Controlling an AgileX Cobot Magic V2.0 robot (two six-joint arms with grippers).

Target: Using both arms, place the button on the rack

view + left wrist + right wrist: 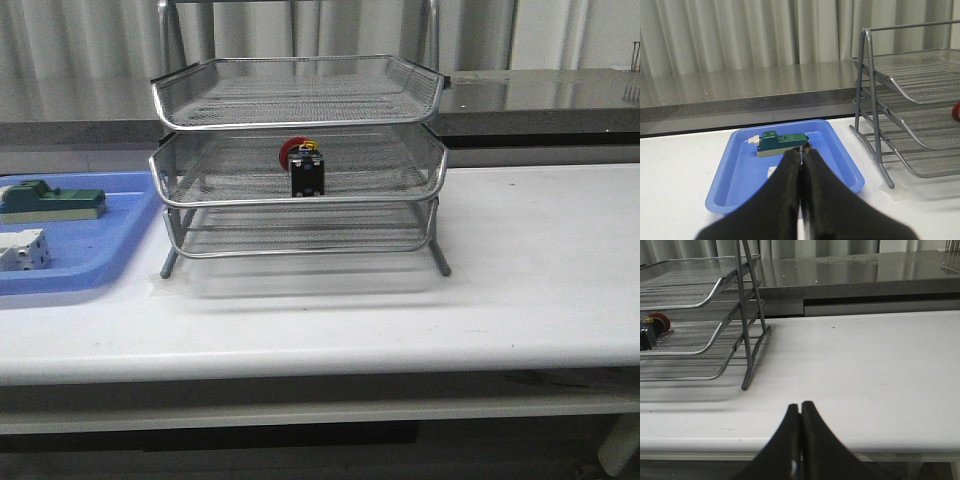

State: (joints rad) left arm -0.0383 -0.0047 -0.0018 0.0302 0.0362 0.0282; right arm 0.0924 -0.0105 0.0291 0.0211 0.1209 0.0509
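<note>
Red-capped black button (304, 167) lying on middle tier of silver wire-mesh rack (298, 160), my left gripper (801, 159) and right gripper (800, 412) both clenched, empty.

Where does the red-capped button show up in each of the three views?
Front view: button on the middle tier of the rack, near its center.
Left wrist view: only a red sliver at the right edge, on the middle tier.
Right wrist view: at the left edge, same tier.
Shared landmark: the rack.
</note>
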